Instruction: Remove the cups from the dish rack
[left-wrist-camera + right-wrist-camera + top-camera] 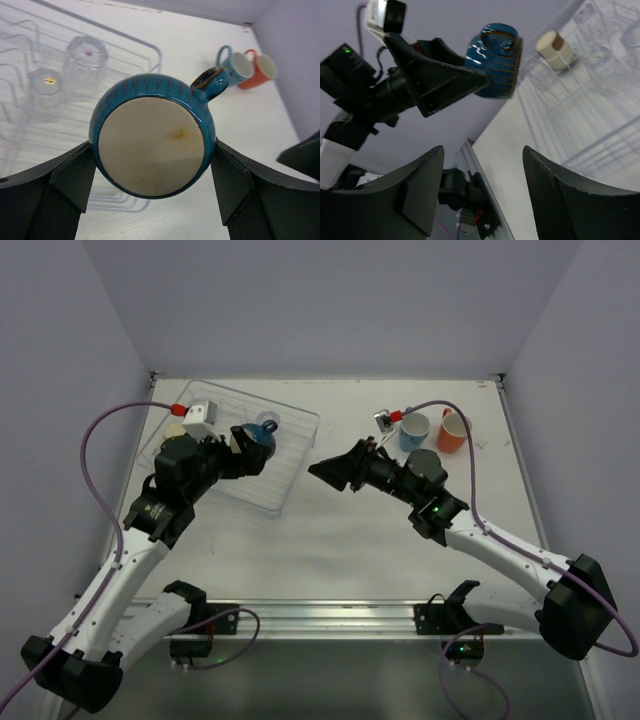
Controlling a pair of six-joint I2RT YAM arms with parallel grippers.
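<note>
My left gripper (256,444) is shut on the dark blue handled cup (152,145), one finger on each side. The cup's cream base faces the left wrist camera and its handle (212,82) points away to the right. It hangs above the right part of the clear dish rack (298,422). Clear tumblers (85,59) (46,85) stand upside down in the rack (150,50). A cream cup (552,47) lies in the rack (600,100) beyond the blue cup (492,60). My right gripper (325,472) is open and empty, just right of the rack, pointing at it.
A light blue mug (414,430) and an orange cup (452,430) stand side by side on the table at the back right. My right wrist camera is just left of them. Walls close the table at the back and both sides.
</note>
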